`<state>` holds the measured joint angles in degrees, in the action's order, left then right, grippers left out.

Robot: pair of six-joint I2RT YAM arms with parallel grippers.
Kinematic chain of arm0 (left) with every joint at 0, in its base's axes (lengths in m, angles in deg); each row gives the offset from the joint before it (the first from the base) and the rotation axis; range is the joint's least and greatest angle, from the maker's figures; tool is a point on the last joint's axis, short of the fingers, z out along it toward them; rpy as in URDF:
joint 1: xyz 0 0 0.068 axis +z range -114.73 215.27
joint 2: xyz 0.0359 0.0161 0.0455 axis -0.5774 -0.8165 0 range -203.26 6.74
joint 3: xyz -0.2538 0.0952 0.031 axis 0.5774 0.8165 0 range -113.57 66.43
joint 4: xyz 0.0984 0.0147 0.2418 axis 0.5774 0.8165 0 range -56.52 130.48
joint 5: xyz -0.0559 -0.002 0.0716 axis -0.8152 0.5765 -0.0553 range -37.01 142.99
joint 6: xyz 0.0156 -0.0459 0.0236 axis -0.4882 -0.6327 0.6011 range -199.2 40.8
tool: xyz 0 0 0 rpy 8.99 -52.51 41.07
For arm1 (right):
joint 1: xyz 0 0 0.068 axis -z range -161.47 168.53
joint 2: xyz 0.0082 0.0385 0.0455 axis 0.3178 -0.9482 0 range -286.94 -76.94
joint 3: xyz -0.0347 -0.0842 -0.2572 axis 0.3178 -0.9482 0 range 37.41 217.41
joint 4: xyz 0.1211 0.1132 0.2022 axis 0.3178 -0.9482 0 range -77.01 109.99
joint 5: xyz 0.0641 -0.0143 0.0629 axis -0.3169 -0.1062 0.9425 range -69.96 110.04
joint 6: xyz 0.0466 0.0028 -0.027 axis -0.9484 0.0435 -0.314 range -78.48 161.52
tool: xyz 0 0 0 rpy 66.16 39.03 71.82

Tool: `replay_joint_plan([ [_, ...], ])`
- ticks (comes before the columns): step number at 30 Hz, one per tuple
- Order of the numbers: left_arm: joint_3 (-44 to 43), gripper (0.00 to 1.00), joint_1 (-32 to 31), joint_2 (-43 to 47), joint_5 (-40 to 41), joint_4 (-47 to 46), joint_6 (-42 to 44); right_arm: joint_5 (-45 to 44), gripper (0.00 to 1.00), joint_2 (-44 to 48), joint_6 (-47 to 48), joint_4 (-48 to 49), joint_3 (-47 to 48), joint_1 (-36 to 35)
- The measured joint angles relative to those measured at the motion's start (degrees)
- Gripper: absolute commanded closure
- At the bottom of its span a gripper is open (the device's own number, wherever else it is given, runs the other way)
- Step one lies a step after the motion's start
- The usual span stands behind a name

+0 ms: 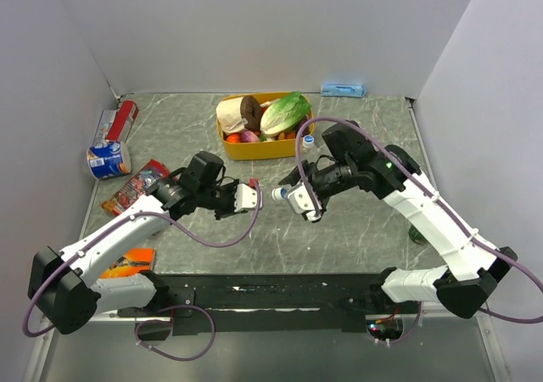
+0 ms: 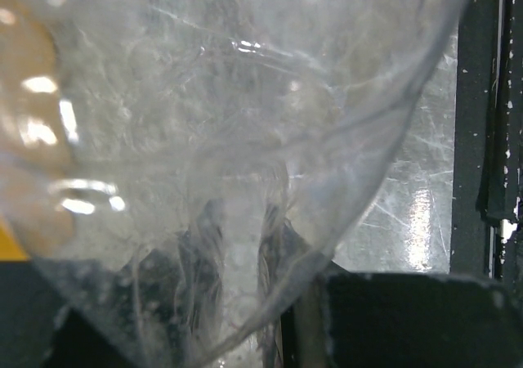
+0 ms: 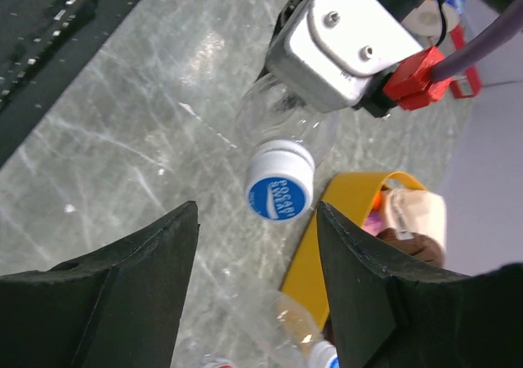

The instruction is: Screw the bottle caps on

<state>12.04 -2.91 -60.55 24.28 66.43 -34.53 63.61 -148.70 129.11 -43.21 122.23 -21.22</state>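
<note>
Over grey tabletop point(image 3: 122, 139) your left fingers point(image 1: 247, 197) are clamping the bottle point(image 3: 282, 118); right fingers point(image 3: 122, 302) are standing apart; closing off-centre, you are risking a skewed cap point(image 3: 279, 180).

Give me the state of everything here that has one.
Left gripper: shut on clear bottle, held sideways.
Bottle cap: on the held bottle's neck.
Right gripper: open, facing the cap, not touching.
Second bottle by yellow tub: capped.
Yellow tub: full of food.

The bottle point(image 3: 278, 123) lies between left hand point(image 1: 246, 197) and right hand point(image 1: 297, 202) — tub point(image 1: 254, 152) behind, can point(image 1: 109, 160) far left.
</note>
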Motion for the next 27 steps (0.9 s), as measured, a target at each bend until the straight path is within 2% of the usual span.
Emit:
replay_joint_plan([
  [5,-0.59,0.99,0.0,0.0,-0.44,0.61,0.98,-0.07,0.43,-0.09,0.09,2.8,0.0,-1.22],
  [10,-0.61,0.99,0.0,0.0,-0.63,0.92,1.4,0.13,0.62,-0.66,-0.48,3.63,0.37,-2.32],
  [13,-0.59,0.99,0.35,0.02,-0.57,1.03,1.46,0.11,0.77,-1.55,-0.72,2.8,1.09,-2.62],
  [14,-0.59,0.99,0.37,0.04,-0.52,1.09,1.33,0.04,0.85,-1.97,-0.83,2.34,1.57,-2.62],
  [17,-0.44,0.99,0.44,0.2,0.26,0.33,-0.31,-0.37,0.91,-3.06,-3.5,1.86,2.93,-2.64],
  [21,1.97,0.99,0.46,2.21,5.73,-6.05,-7.65,-3.67,0.92,-8.52,-19.45,2.12,9.81,-1.95],
  [23,3.67,0.99,0.42,3.65,10.86,-10.91,-11.52,-4.44,0.92,-14.8,-30.29,0.02,18.88,-0.39],
  [26,4.68,0.99,0.35,4.44,23.47,-17.7,-15.47,-2.12,0.88,-26.62,-48.74,-2.27,34.34,3.32],
  [27,4.76,0.99,0.35,3.96,28.39,-19.89,-15.96,0.17,0.88,-29.4,-56.19,-0.74,36.65,4.96],
])
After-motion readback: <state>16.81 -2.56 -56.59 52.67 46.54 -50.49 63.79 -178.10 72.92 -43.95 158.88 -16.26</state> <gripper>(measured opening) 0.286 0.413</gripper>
